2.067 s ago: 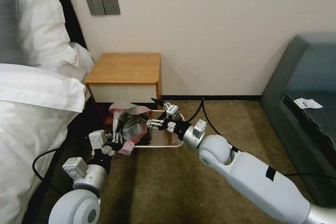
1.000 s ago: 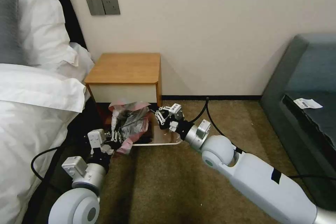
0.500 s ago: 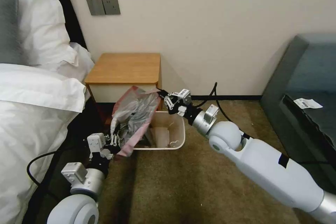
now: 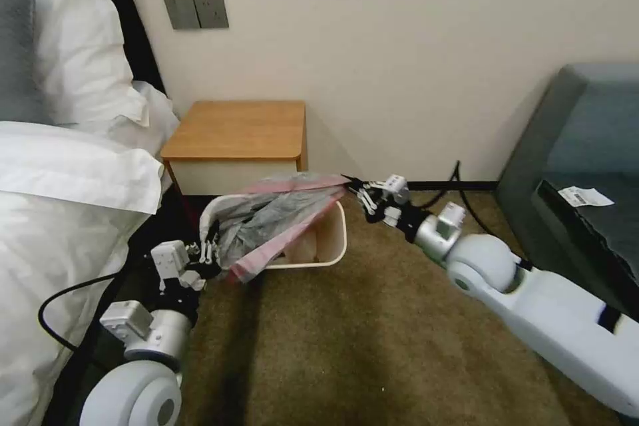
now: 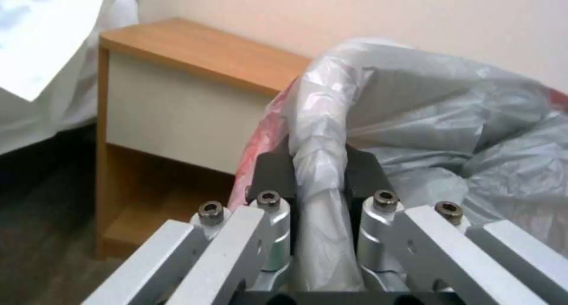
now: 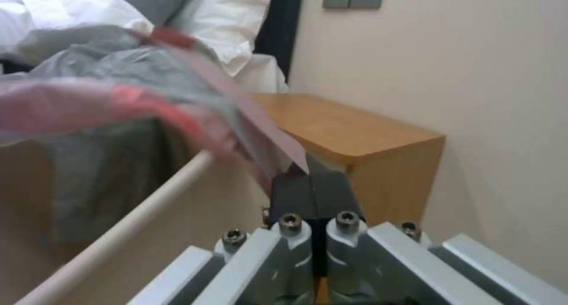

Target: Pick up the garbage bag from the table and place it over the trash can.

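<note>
The grey garbage bag [image 4: 266, 223] with its pink-red band is stretched across the top of the cream trash can [image 4: 338, 239], on the carpet in front of the wooden table [image 4: 236, 130]. My left gripper [image 4: 210, 251] is shut on the bag's left edge at the can's left rim. In the left wrist view, the left gripper [image 5: 319, 176] pinches a fold of the bag [image 5: 426, 118]. Just past the can's right rim, my right gripper [image 4: 354, 186] is shut on the band's right end. The right wrist view shows that gripper [image 6: 309, 178] clamping the band [image 6: 177, 114] above the can's rim [image 6: 118, 238].
A bed with a white duvet [image 4: 60, 213] and pillows lies close on the left. A grey sofa [image 4: 586, 166] stands on the right. Black cables [image 4: 452, 180] trail along the wall base. Open carpet [image 4: 346, 346] lies in front of the can.
My right gripper has pulled the bag's band to the right, spreading the bag across the opening. The left gripper drew slightly left, still holding its edge.
</note>
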Controlling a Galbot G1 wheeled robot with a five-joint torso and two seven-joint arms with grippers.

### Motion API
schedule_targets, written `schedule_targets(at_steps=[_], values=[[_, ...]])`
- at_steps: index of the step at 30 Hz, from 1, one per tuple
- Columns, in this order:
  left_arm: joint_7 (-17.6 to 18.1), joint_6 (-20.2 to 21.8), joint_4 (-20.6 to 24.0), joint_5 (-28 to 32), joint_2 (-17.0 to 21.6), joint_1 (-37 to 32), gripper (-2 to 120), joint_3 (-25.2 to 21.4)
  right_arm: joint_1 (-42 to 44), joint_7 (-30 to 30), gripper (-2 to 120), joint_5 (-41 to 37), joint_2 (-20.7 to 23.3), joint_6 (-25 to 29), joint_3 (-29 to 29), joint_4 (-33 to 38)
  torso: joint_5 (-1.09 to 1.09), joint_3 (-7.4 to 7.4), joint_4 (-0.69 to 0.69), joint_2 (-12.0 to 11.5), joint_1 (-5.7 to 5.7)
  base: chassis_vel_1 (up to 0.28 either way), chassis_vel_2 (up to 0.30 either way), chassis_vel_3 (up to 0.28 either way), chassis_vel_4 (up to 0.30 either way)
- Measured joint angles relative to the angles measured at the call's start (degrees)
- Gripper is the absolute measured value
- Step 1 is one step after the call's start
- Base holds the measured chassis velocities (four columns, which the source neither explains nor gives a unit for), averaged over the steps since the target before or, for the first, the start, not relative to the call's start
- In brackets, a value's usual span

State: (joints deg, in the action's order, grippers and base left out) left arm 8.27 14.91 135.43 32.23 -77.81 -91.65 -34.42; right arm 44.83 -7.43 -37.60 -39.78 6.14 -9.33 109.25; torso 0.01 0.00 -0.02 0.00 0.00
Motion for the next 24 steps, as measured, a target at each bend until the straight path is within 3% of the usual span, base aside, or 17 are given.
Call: schedule_targets(at_steps=[15, 24], values=[[3.4, 1.8, 2.7, 6.8, -0.8, 0.2, 11, -0.2, 3.8, 0.1, 0, 1.5, -0.6, 0.4, 0.9, 0.6, 0.00, 0.00, 0.02, 0.0, 0.00, 0.000, 0.000, 0.000, 0.000], [3.8, 1.7, 0.9, 6.7, -0.9, 1.2, 11, -0.4, 11.0, 0.8, 32, -2.2, -1.7, -0.5, 9.1, 3.3, -0.01, 0.00, 0.01, 0.0, 0.00, 0.000, 0.000, 0.000, 0.000]])
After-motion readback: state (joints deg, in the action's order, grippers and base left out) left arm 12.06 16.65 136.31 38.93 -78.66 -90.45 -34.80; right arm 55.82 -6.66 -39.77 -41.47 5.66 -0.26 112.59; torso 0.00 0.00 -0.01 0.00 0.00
